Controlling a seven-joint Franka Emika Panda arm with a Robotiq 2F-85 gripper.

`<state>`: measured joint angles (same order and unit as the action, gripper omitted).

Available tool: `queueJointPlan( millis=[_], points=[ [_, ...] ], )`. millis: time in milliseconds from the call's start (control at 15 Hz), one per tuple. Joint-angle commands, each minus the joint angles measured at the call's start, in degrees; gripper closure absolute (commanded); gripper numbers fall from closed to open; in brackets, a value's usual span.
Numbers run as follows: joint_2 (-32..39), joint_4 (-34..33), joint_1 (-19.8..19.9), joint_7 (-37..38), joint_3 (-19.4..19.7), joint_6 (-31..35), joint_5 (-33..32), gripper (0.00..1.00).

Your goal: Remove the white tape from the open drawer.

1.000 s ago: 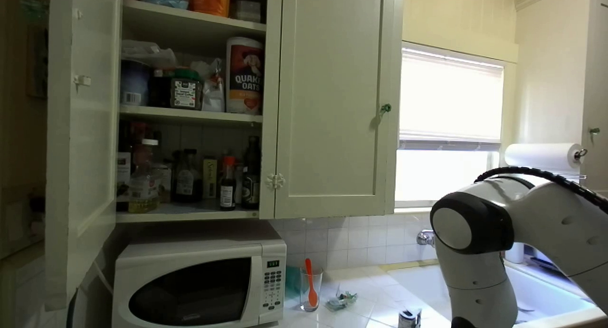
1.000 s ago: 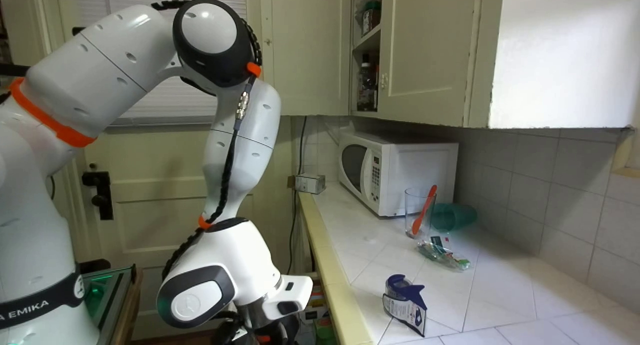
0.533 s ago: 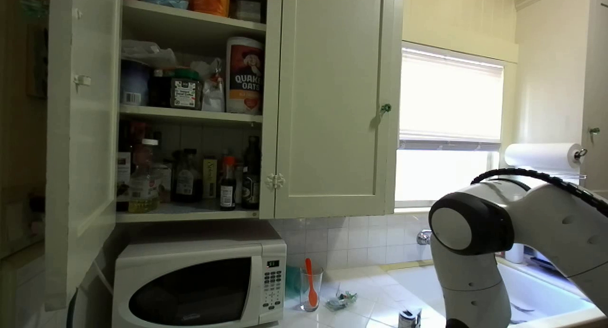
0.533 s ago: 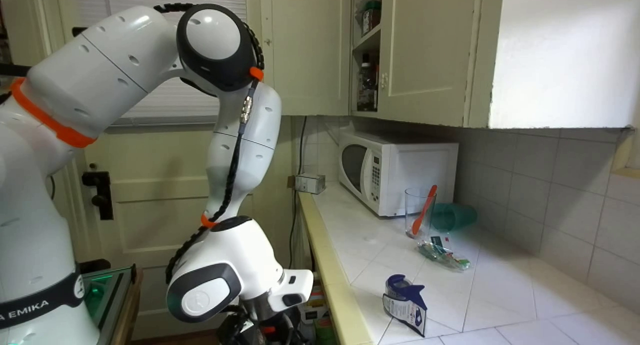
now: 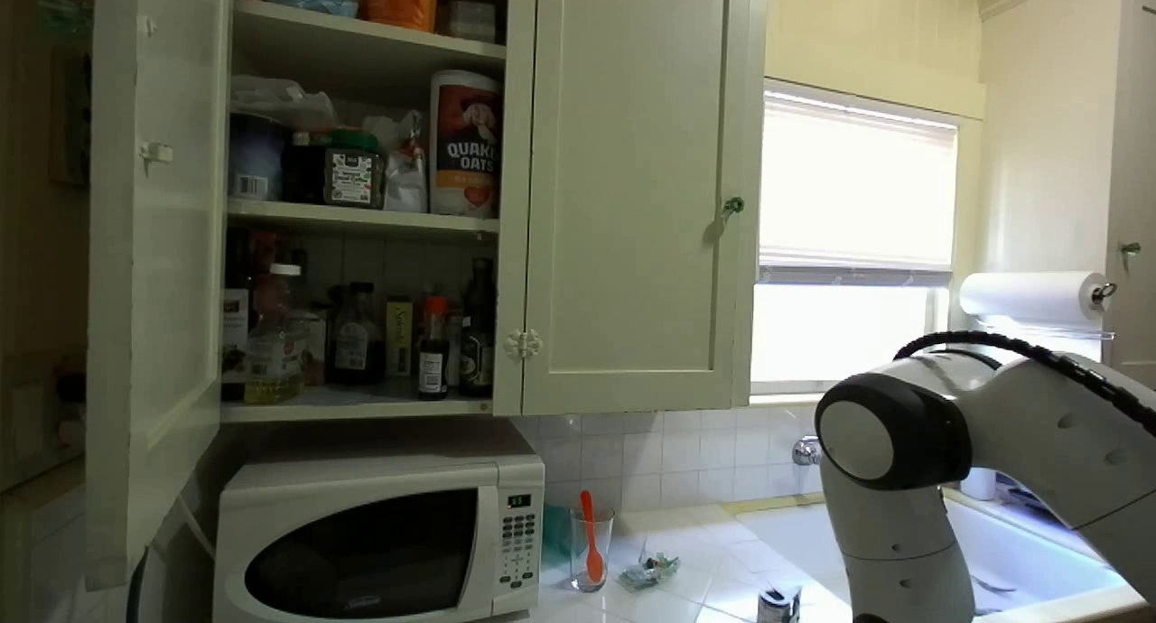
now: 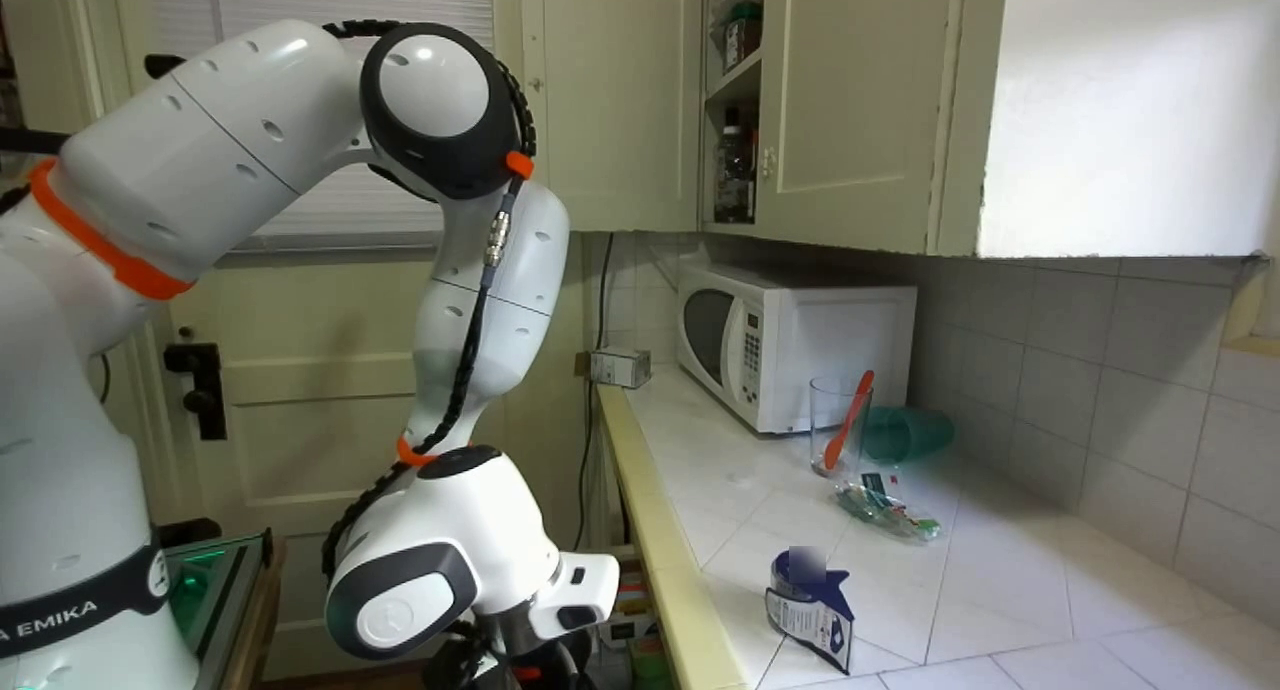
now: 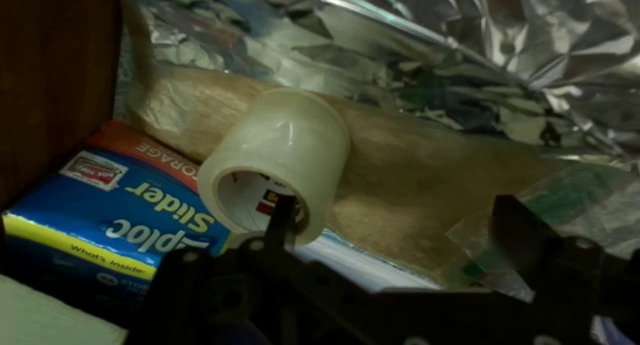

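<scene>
A kitchen, with microwave (image 5: 379,542), sink (image 5: 1039,546) and stocked food cupboard (image 5: 370,218).

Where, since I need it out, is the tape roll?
The tape roll is just left of centre in the wrist view, right of the Ziploc box.

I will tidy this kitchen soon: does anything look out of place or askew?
Yes: the teal tumbler on the tiled counter appears tipped onto its side, unlike the upright drinking glass. A cabinet door also stands open.
</scene>
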<state>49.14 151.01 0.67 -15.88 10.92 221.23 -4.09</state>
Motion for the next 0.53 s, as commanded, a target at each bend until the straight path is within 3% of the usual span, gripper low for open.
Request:
queueJointPlan(
  millis=[0,200,267,333,467],
  points=[
    [1.14,-1.16,2.84,0.93,-0.84,-1.27,-2.73,0.00],
    [1.29,-1.93,5.56,1.83,-1.66,-2.72,-5.03,0.04],
    [1.25,-2.06,6.71,2.31,-2.08,-3.16,-5.91,0.13],
    [0.94,-2.09,7.43,2.93,-2.36,-4.08,-6.21,0.29],
    [0.70,-2.28,9.10,3.85,-2.92,-4.97,-6.98,0.47]
  ],
)
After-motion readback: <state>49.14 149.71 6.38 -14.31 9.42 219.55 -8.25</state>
